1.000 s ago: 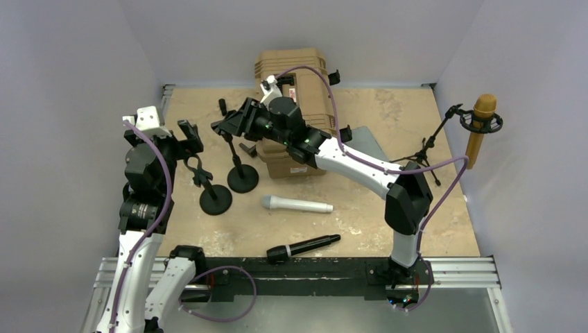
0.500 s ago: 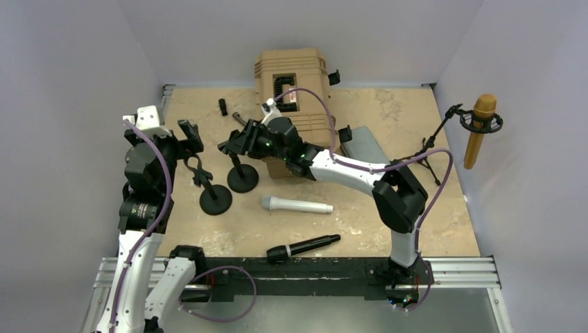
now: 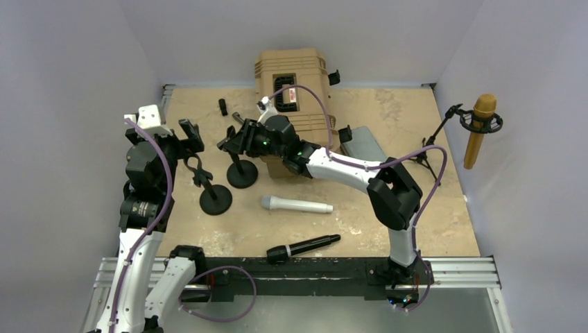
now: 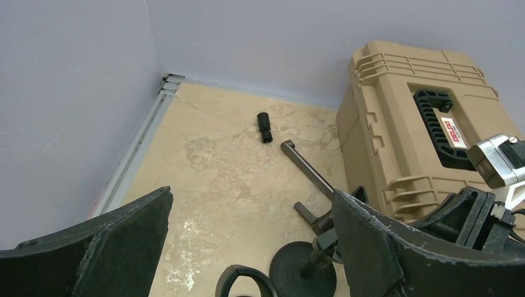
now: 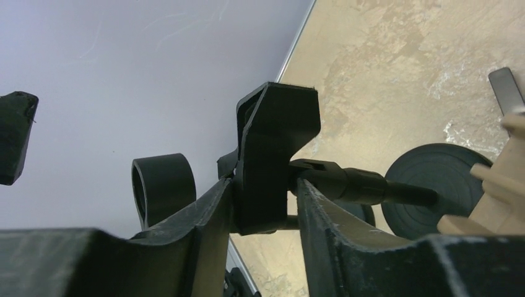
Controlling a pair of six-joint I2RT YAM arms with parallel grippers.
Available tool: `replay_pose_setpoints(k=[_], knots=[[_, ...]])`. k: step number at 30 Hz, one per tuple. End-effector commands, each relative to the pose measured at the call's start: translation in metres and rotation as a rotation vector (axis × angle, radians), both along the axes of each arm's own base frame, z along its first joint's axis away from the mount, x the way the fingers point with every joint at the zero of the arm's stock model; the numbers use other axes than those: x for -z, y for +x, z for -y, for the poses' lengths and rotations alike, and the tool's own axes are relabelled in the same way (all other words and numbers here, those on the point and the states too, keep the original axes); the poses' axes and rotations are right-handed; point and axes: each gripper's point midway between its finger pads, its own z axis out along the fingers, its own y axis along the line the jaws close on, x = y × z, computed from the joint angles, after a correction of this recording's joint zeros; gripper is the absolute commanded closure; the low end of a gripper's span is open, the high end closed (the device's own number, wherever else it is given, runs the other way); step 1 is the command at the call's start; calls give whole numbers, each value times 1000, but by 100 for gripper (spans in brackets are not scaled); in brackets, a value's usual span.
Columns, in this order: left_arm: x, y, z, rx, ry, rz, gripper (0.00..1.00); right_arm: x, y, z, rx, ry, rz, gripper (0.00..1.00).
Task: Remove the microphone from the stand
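A gold microphone (image 3: 479, 132) hangs in a ring mount on a black tripod stand (image 3: 430, 149) at the far right. A white microphone (image 3: 297, 205) and a black microphone (image 3: 303, 248) lie on the table. Two round-base stands (image 3: 242, 175) (image 3: 215, 199) stand at the left. My right gripper (image 3: 232, 139) (image 5: 263, 185) is shut on the black clip (image 5: 272, 142) atop the rear round-base stand, whose rod (image 5: 371, 185) runs to its base (image 5: 433, 185). My left gripper (image 3: 188, 132) (image 4: 252, 192) is open and empty above the front stand.
A tan hard case (image 3: 295, 83) (image 4: 427, 136) sits at the back behind the right arm. A small black adapter (image 4: 265, 127) and a dark rod (image 4: 306, 167) lie on the table near it. A grey pad (image 3: 364, 146) lies right of the case. The other stand's ring clip (image 5: 162, 185) is close by.
My right gripper has come down and toward the near side from beside the case and now grips the rear stand's clip. The left arm has barely moved.
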Motion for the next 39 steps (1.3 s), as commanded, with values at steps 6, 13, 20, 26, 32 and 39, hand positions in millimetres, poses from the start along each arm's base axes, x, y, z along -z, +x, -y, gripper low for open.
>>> replay_pose_setpoints(k=[6,13,20,26,32,39], knots=[[-24,-3,3,17,-1,62,3,-15,0,-15,-101,49,78,77],[-25,-4,3,15,-1,68,3,-56,12,-32,-133,156,147,91],[-27,-5,2,11,-3,70,3,-84,39,-46,-148,261,174,99],[-27,-6,2,11,-5,72,3,-87,58,-64,-151,315,146,96],[-27,-6,3,17,-5,72,3,-73,73,-73,-113,273,121,75],[-28,-6,6,28,-9,76,3,-81,77,-50,-47,116,198,25]])
